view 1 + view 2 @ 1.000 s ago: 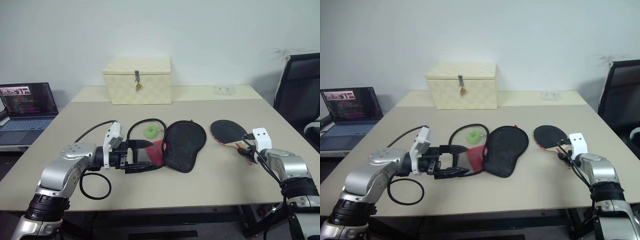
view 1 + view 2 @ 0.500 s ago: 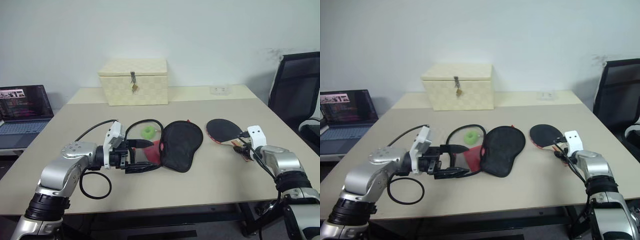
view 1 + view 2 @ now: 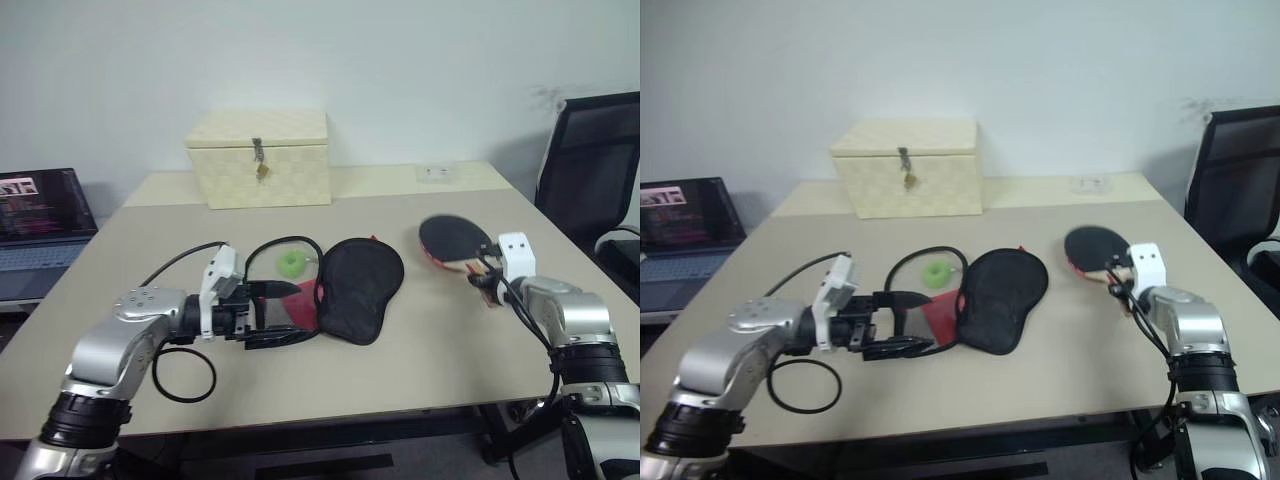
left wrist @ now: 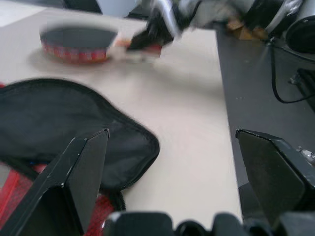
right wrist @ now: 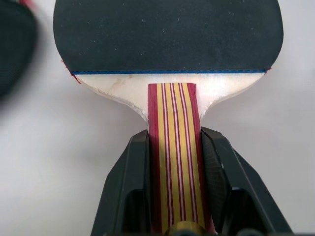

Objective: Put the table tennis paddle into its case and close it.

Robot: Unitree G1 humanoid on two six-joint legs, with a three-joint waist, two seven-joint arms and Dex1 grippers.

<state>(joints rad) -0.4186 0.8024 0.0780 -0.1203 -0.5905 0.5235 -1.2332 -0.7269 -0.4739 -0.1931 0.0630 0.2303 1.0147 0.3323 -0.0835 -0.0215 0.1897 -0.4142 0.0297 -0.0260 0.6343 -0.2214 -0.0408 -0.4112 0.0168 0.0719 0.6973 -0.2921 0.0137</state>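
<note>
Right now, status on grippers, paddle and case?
Right gripper shut on paddle handle. Left gripper open beside the case, which lies unzipped. Green ring and black cable by case.

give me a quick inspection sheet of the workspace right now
surface: beige table, bare at the near right.
job's things: table tennis paddle held by its handle; case lying open at mid-table, red lining showing.
clutter: cream woven box at the back; green ring beside the case.
grippers: right gripper, jaws shut on the paddle handle; left gripper at the case's open end, jaws wide.
cables: black cable looped on the table by the left arm.
surroundings: laptop on the left, black chair on the right.
</note>
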